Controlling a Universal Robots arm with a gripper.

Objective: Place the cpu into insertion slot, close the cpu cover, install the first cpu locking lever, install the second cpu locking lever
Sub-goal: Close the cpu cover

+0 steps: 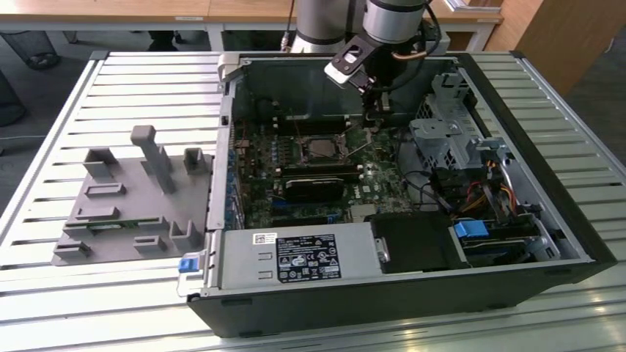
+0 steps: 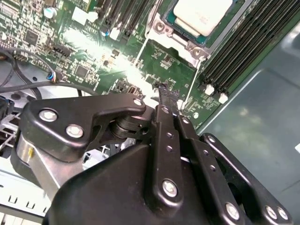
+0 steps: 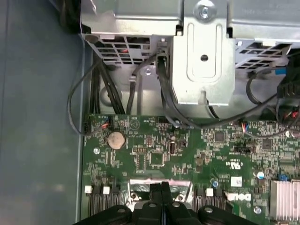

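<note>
cpu [image 2: 204, 15] sits in the insertion slot [image 1: 318, 149], silver cpu cover [image 2: 180, 43] framing it. my gripper [image 2: 165, 90] hovers just beside it, on the exterior view's right, fingers pressed together on nothing. i judge the chip light, stiff, fragile: hold its edges.

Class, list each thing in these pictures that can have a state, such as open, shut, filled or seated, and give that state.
cpu: seated in the slot, metal top up.
insertion slot: filled by the cpu.
cpu cover: appears lowered, framing the cpu.
tool: shut, tips close over the board beside the slot.
computer case: side open, inside exposed.
</note>
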